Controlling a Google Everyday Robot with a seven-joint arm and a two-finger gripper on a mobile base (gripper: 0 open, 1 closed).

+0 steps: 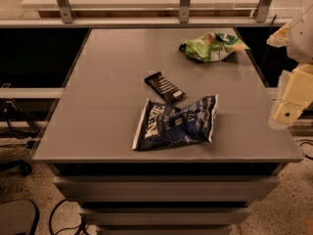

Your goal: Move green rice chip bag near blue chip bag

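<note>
The green rice chip bag [213, 46] lies crumpled at the far right of the grey table [105, 97], light green with white and orange patches. The blue chip bag [176, 124] lies flat near the table's front edge, dark navy with white lettering. The two bags are well apart. My gripper [287, 109] is a pale cream shape at the right edge of the view, beyond the table's right side, level with the blue bag and touching neither bag.
A small black bar wrapper [165, 86] lies between the two bags. A rail with metal posts [185, 4] runs behind the table. Drawers [161, 187] sit under the tabletop. Cables and a chair base are on the floor at left.
</note>
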